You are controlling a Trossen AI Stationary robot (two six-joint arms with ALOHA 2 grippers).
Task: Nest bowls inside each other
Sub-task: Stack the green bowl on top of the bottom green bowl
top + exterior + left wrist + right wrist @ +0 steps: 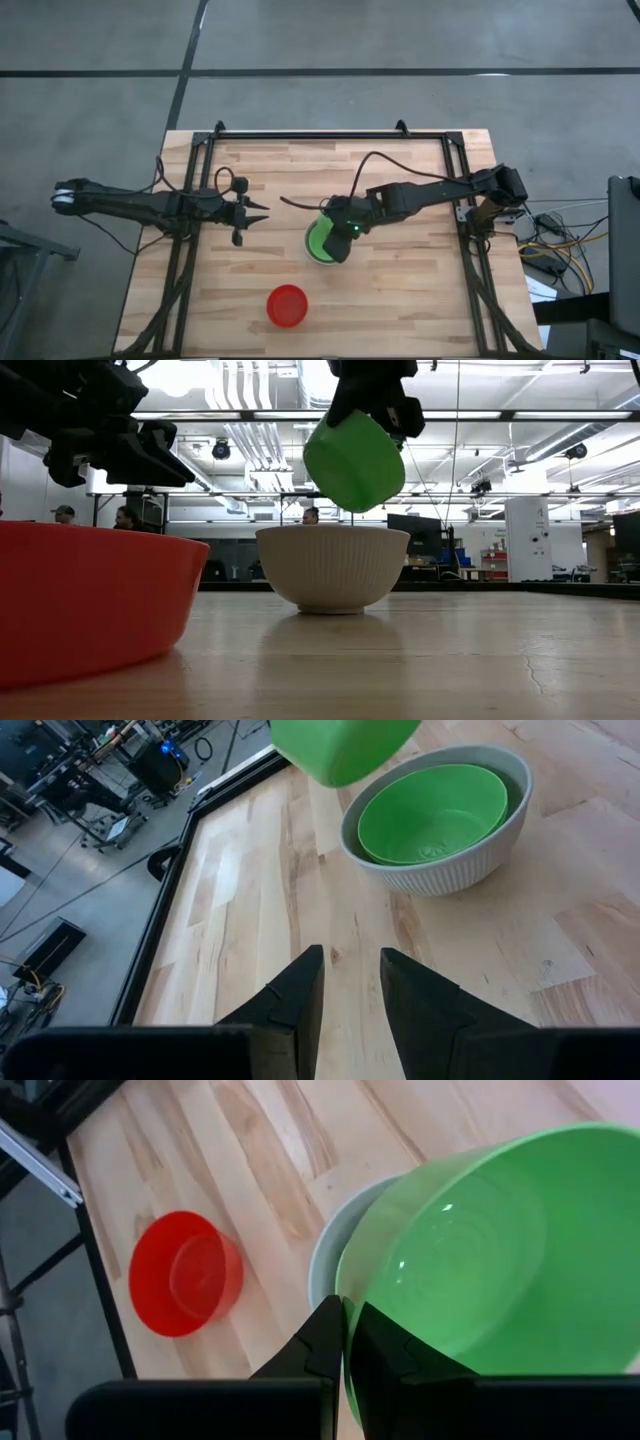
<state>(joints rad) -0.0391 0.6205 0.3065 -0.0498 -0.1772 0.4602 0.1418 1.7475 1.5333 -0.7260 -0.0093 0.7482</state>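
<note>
Right gripper clamped on one tilted green bowl's rim, held above white bowl nesting another green bowl, one red bowl apart, left gripper slightly parted, empty

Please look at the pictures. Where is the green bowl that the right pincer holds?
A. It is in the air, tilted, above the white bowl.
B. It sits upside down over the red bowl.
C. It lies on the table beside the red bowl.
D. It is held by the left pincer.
A: in the low view the right pincer grips the green bowl by its rim, tilted and clear above the white bowl, which stands on the table.
</note>
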